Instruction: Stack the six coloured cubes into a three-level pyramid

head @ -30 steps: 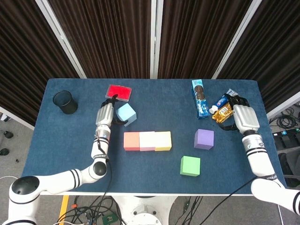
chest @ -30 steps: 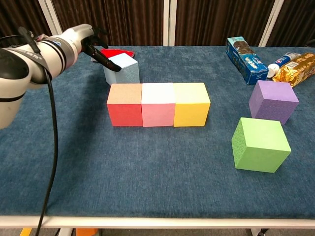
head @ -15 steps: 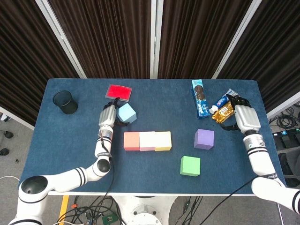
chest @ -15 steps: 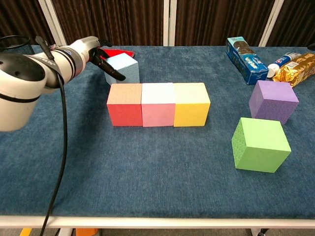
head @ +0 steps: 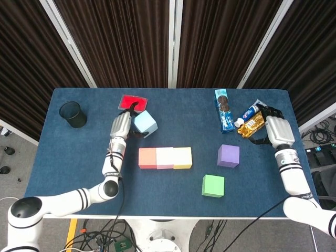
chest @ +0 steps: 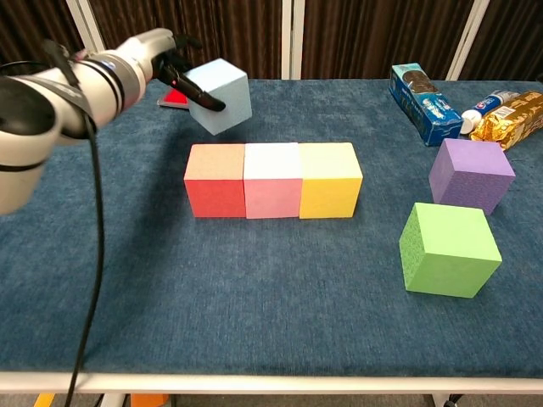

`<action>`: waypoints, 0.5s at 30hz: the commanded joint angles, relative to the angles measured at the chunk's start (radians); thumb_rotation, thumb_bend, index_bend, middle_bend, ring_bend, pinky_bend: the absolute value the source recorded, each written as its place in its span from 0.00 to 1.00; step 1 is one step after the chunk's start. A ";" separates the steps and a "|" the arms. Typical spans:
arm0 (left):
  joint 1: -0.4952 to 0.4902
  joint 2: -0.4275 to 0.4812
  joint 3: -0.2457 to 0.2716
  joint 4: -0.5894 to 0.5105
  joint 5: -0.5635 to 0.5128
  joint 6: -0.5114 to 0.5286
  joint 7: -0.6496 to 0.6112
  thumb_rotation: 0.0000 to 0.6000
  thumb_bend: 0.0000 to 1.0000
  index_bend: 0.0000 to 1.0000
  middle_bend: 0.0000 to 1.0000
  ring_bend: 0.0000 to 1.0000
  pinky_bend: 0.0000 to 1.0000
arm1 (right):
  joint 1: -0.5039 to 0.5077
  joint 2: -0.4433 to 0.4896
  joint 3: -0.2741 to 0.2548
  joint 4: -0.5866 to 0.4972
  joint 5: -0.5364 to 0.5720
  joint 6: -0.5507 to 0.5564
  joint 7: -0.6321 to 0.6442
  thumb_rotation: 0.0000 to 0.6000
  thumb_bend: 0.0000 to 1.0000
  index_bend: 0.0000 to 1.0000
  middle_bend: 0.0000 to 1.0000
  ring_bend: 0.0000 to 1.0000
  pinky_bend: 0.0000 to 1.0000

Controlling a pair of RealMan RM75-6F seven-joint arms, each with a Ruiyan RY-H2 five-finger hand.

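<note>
Lifted clear of the tabletop since the earlier frames, the light blue cube (chest: 221,95) now hung tilted in the air, pinched at its left side by the left hand (chest: 166,66), whose dark fingers (chest: 200,96) lay across the near face. A second before, it had sat on the cloth in front of the red box (head: 132,102), which still lay at the far edge. Just in front of and below the held cube stood the finished base row, red cube (chest: 215,179), pink cube (chest: 273,179) and yellow cube (chest: 329,179) touching side by side. To set the second level well, the cube would probably need levelling first, then lowering so it straddled the seam between red and pink, released only once it rested flat, lest a corner landing push the row apart. The right hand (head: 276,131) rested near the right table edge, by the snack packets (head: 251,122), holding nothing; how its fingers lay I could not tell. The purple cube (chest: 471,175) and green cube (chest: 449,248) waited well apart from the row on the right. Open blue cloth lay on both sides of the row, giving free room; the black cup (head: 72,114) at the far left corner and the cookie box (head: 224,109) on the right stood well clear of the path.
</note>
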 commanded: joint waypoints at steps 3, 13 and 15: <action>0.128 0.284 0.036 -0.327 0.156 -0.165 -0.162 1.00 0.13 0.09 0.52 0.12 0.16 | 0.000 0.007 0.005 -0.015 -0.001 0.006 -0.004 1.00 0.09 0.00 0.12 0.00 0.00; 0.144 0.323 0.109 -0.397 0.361 -0.170 -0.234 1.00 0.13 0.09 0.52 0.12 0.14 | -0.005 0.027 0.006 -0.058 0.016 0.039 -0.038 1.00 0.09 0.00 0.12 0.00 0.00; 0.145 0.320 0.125 -0.409 0.389 -0.154 -0.230 1.00 0.13 0.09 0.52 0.13 0.14 | -0.007 0.032 0.008 -0.062 0.021 0.045 -0.040 1.00 0.09 0.00 0.12 0.00 0.00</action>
